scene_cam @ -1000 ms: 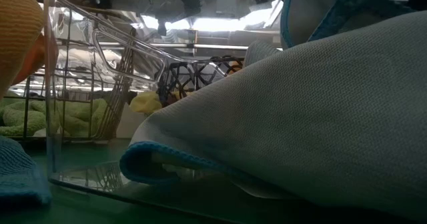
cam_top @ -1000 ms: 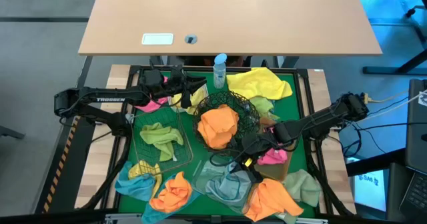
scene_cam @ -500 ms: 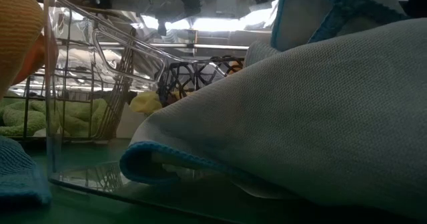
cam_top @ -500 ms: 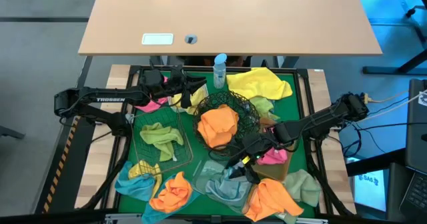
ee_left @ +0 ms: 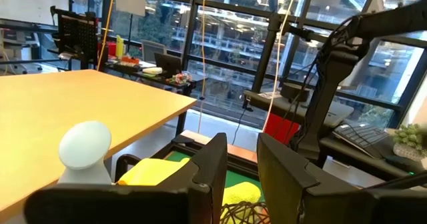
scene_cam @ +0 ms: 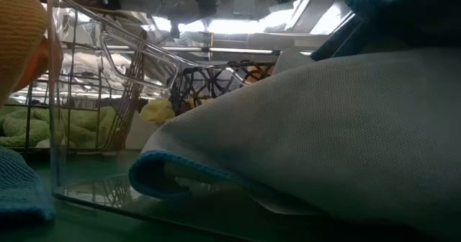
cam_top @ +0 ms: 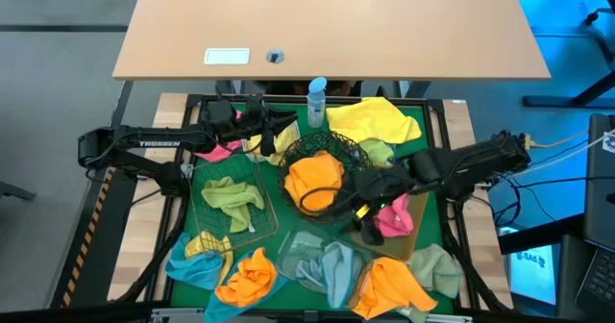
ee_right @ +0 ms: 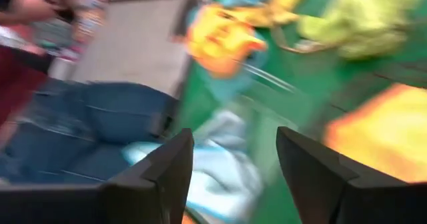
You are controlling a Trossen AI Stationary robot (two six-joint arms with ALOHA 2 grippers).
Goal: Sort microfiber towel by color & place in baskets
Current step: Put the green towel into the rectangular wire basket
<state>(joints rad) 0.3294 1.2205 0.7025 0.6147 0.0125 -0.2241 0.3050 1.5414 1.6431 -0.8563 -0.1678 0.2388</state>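
At the mat's (cam_top: pixel 428 232) near edge, a light blue towel (cam_top: pixel 332 270) lies in the clear tray (cam_top: pixel 293 251), between orange towels (cam_top: pixel 248 277). The right gripper (cam_top: pixel 363 211) hangs just beyond it, beside the pink towel (cam_top: pixel 392 217), fingers apart and empty. Mid-mat, an orange towel fills the wire bowl (cam_top: pixel 357 158). By the far edge, the left gripper (cam_top: pixel 274 138) is narrowly parted, holding nothing visible.

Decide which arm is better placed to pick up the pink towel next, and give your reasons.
Right, probably. The right gripper hangs open right beside the pink towel; the left gripper sits across the mat, behind the round wire bowl.
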